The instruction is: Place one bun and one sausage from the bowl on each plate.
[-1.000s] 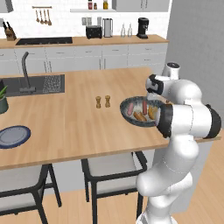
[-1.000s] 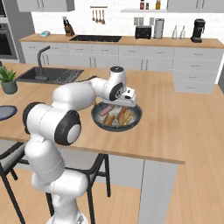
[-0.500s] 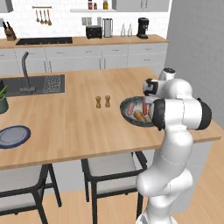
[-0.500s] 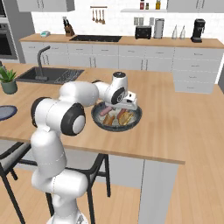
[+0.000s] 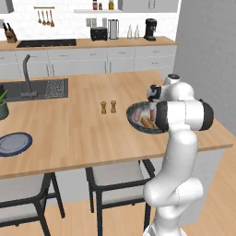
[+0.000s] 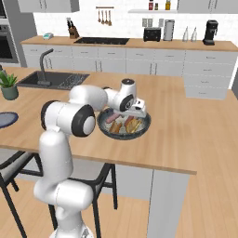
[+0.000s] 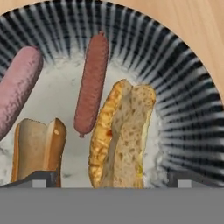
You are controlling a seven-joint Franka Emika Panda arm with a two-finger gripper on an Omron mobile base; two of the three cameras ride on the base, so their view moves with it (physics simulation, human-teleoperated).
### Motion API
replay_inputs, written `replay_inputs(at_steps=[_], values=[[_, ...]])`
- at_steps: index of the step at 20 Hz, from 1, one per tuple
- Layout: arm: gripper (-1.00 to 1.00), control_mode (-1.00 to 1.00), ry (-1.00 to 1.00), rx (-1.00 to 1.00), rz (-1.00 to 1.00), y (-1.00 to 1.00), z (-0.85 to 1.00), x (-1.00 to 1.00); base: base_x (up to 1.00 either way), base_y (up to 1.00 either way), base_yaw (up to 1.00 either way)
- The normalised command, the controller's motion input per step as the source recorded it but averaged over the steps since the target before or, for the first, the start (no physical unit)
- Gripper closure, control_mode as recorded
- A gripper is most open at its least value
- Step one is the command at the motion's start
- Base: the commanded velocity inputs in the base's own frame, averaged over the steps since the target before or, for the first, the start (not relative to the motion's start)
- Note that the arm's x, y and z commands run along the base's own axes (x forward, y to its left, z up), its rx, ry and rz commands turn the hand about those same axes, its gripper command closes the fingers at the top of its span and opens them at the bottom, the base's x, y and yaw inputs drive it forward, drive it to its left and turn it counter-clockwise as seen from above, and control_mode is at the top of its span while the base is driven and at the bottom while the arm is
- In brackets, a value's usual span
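The dark grey bowl sits near the right end of the wooden island. In it lie a reddish-brown sausage, a pinker sausage and two golden-tan buns. My gripper hangs open just above the bowl, pointing down. Its fingertips stand on either side of the larger bun without touching it. My forearm covers part of the bowl in the left base view. One dark blue-grey plate lies far to the left on the island.
Salt and pepper shakers stand just left of the bowl. A sink with a faucet and a potted plant are at the island's far left. Stools are tucked under the near edge.
The elbow has swung up and round, so the forearm now stands in front of the bowl. The hand has stayed over the bowl with its jaws open.
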Motion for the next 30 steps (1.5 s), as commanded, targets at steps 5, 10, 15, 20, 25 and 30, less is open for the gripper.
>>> replay_inputs(at_steps=[5,10,15,20,25,30], values=[[-1.00,-1.00,0.02,0.00,-0.02,0.02,-0.34,0.20,0.00,0.00,0.00],[-1.00,-1.00,0.01,-0.01,0.00,0.05,-0.44,0.00,0.00,0.00,0.00],[-1.00,-1.00,0.00,-0.01,0.00,0.08,-0.30,0.00,0.00,0.00,0.00],[-1.00,-1.00,0.00,0.00,0.00,0.02,-0.24,0.00,0.00,0.00,0.00],[-1.00,-1.00,0.00,0.00,0.00,0.00,-0.20,0.00,0.00,0.00,0.00],[1.00,-1.00,0.00,0.00,0.00,0.00,0.00,0.00,0.00,0.00,0.00]])
